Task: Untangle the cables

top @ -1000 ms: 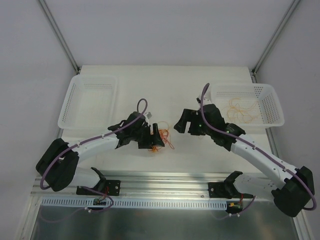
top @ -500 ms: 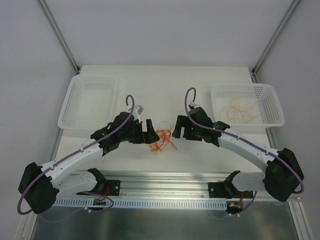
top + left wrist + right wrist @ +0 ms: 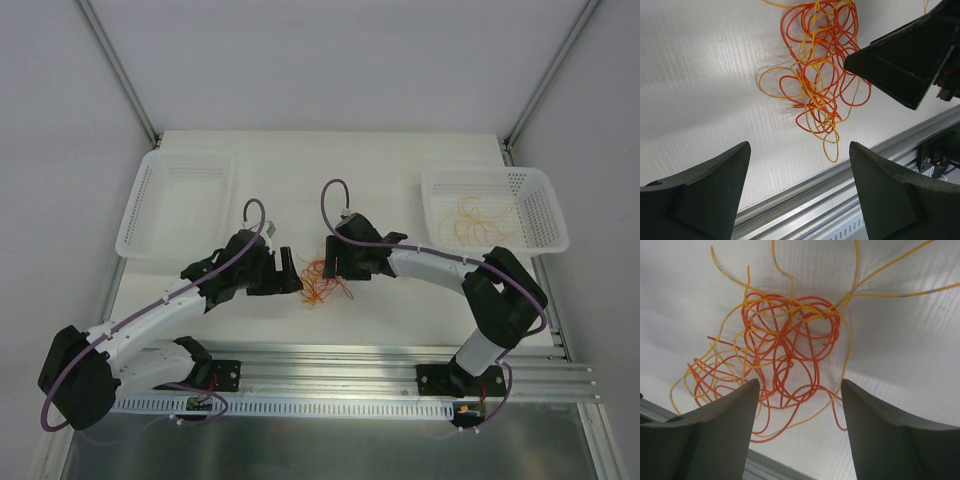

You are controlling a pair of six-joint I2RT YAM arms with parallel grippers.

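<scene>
Left gripper (image 3: 287, 272) hung just left of the cables (image 3: 320, 283), its jaws spread wide with nothing between them. Its wrist view showed the tangle lying on the white table (image 3: 400, 165) ahead of the fingertips, untouched. Right gripper (image 3: 333, 264) hovered on the other side, over the tangle, likewise parted and empty. The cables — red-orange loops knotted with paler yellow-orange ones — lay in one small heap between the two grippers, near the front rail (image 3: 330, 355). A few pale strands (image 3: 480, 218) lay in the right basket (image 3: 540, 190); the left basket (image 3: 150, 185) sat well apart.
</scene>
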